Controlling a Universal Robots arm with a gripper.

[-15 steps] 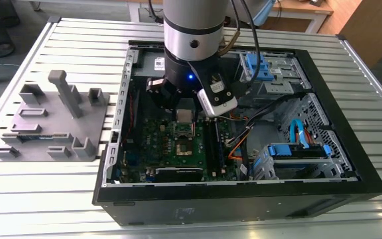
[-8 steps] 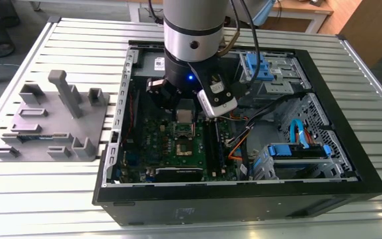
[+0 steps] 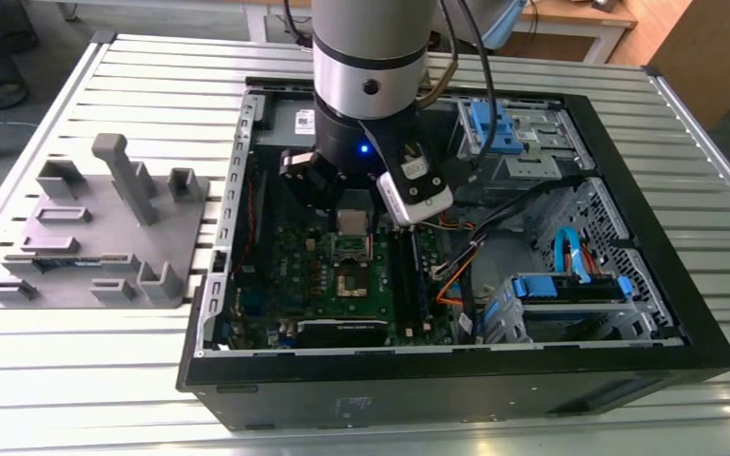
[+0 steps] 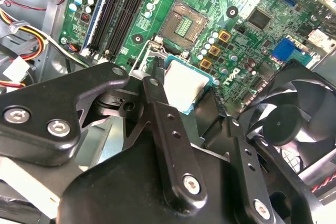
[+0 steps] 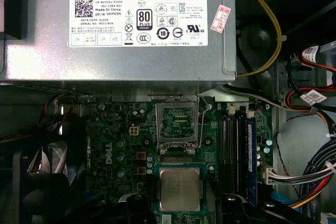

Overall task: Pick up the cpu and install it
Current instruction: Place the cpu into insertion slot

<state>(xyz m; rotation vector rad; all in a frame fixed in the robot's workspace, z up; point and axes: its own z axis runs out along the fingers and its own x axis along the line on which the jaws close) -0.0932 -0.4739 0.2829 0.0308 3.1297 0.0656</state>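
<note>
The cpu (image 5: 180,188) is a small square chip with a silvery top and a thin green rim. My gripper (image 5: 180,205) is shut on it, with a black finger (image 5: 137,208) on either side. In the second wrist view the cpu (image 4: 185,84) sits at the tips of the gripper (image 4: 188,95), just above the green motherboard (image 4: 247,51). The open socket (image 5: 178,124) with its metal frame lies on the board a short way from the chip, and the socket (image 4: 182,24) shows as a dark square. In the exterior view the cpu (image 3: 355,224) hangs under the gripper (image 3: 355,217) inside the open computer case (image 3: 669,313).
A grey power supply (image 5: 121,24) with a white label borders the board. Memory slots (image 5: 233,145), wire bundles (image 5: 310,171) and a black fan (image 4: 286,124) crowd the socket. Blue drive cages (image 3: 568,294) fill the case's right side. A grey fixture tray (image 3: 99,237) stands on the table at the exterior view's left.
</note>
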